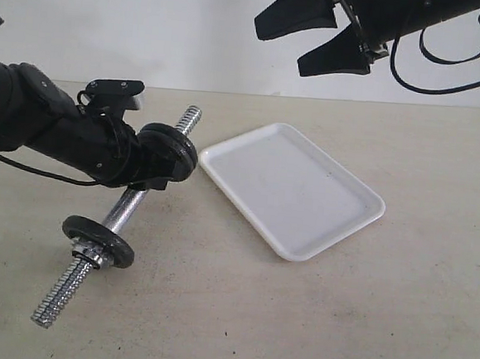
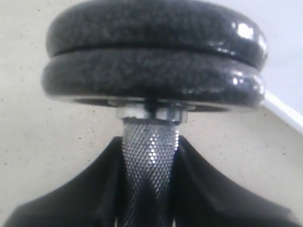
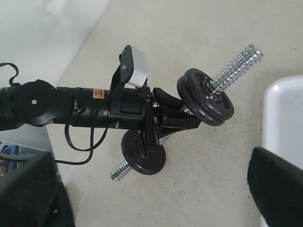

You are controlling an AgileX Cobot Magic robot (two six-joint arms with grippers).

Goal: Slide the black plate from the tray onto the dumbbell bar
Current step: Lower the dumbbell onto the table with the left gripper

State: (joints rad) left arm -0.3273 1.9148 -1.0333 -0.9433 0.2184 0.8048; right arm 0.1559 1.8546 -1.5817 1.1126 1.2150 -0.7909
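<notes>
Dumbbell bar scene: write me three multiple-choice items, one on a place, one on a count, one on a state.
1. Where does the left gripper clamp the dumbbell bar?
A on its knurled middle
B on its threaded tip
C nowhere

2. How many black discs are stacked at the bar end beside that gripper?
A one
B two
C four

3. The right gripper is:
A shut on a disc
B open, raised off the table
C resting on the table

Answers:
1 A, knurled steel runs through its grip in the left wrist view.
2 B, a groove parts two rims.
3 B, its jaws are spread in the air with nothing between them.
</notes>
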